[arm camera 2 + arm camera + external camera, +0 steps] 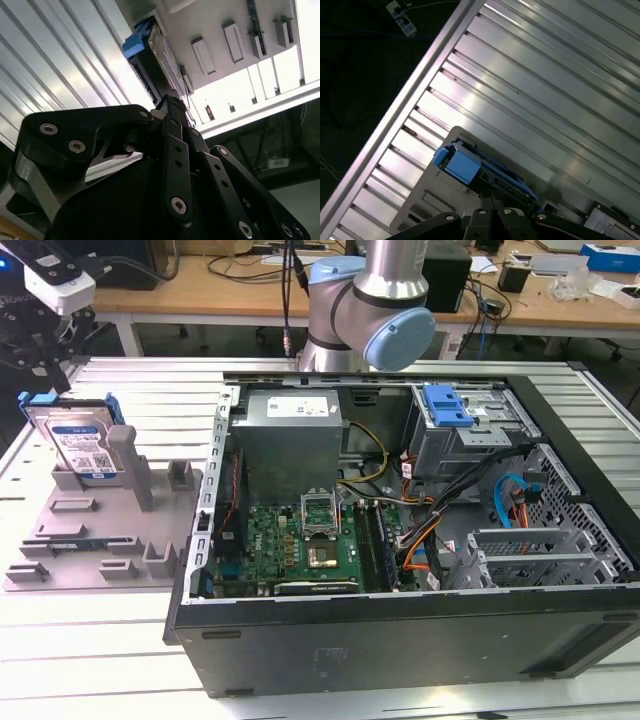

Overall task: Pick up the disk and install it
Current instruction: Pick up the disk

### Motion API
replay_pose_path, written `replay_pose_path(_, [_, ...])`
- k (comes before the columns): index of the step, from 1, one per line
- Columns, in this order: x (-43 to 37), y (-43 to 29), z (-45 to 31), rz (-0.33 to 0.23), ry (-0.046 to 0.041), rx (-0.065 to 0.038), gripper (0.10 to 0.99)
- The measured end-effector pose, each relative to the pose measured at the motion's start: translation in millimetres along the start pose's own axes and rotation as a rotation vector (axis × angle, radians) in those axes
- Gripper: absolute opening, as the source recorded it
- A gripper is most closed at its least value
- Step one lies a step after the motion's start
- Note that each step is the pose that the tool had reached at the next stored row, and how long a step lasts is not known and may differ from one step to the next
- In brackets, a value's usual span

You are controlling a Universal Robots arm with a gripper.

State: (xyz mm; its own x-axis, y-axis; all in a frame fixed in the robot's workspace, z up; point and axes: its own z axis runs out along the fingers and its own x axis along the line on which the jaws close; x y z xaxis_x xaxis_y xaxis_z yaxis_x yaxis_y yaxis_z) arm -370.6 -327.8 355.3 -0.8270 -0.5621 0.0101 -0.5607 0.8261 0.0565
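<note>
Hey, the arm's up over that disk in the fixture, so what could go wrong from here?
The gripper hovers just above the disk, which stands on edge in the fixture; an off-centre descent could tip or jam it.
A post stands close beside the disk and might get struck.
Cables crowd the case and could snag the disk.

Disk (82,448) is found standing on edge, leaned slightly back, in a slot of the grey plate (90,540) at the exterior view's left, beside the open computer case (400,640). A silver body with a blue-and-white label is noted; the edges are wrapped by a blue plastic frame.
</note>
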Motion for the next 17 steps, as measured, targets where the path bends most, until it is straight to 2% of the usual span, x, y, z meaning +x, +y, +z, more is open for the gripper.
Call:
replay_pose_path(5, [0.0, 0.0, 0.0, -0.102, 0.0058, 0.001, 0.106])
replay_pose_path(7, [0.0, 0.0, 0.0, -0.166, 0.0094, 0.002, 0.106])
replay_pose_path(17, [0.0, 0.0, 0.0, -0.388, 0.022, 0.004, 0.106])
